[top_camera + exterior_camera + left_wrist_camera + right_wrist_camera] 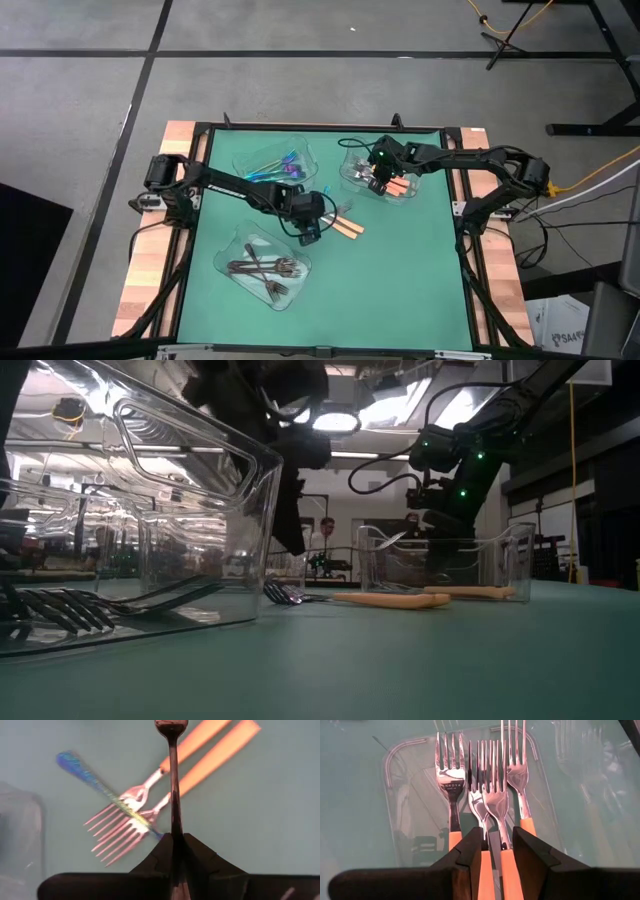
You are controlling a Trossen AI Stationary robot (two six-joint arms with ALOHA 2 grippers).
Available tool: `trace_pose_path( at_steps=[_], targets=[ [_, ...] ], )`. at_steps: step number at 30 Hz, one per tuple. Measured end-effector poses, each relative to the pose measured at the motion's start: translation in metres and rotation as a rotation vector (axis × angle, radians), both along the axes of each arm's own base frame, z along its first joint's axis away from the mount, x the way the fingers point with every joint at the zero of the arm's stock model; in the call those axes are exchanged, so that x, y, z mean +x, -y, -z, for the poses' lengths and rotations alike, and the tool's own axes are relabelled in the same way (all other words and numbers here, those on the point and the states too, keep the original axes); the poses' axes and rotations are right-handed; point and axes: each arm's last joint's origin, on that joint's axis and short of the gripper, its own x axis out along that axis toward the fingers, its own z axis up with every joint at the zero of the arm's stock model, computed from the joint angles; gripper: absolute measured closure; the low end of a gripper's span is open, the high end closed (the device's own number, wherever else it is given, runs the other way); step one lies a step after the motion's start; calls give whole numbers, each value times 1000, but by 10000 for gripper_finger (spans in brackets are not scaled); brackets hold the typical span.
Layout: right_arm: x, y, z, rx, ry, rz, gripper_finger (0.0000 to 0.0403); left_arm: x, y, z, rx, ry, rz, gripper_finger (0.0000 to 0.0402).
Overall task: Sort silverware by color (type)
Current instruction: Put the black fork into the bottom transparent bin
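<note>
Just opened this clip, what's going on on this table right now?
Two arms are sorting forks by colour into clear trays. The left gripper is shut on a dark utensil, held above two orange-handled forks and an iridescent fork lying loose on the green mat. The right gripper hovers over the tray of orange-handled forks, with nothing between its fingers. Dark forks fill the near tray and iridescent ones the far-left tray.

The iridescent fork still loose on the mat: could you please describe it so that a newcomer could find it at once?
On the green mat, look near the middle, beside the left gripper. There the iridescent fork lies across two orange-handled forks. It is the only blue-teal piece outside a tray.
</note>
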Motion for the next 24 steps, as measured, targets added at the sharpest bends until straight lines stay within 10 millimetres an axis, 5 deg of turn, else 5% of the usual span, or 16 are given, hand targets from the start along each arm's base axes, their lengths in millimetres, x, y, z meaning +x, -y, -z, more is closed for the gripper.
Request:
trace_pose_path(
  at_steps=[24],
  targets=[
    [0,0,0,0,0,0,303,1,57,-112,22,-135,344,381]
  ],
)
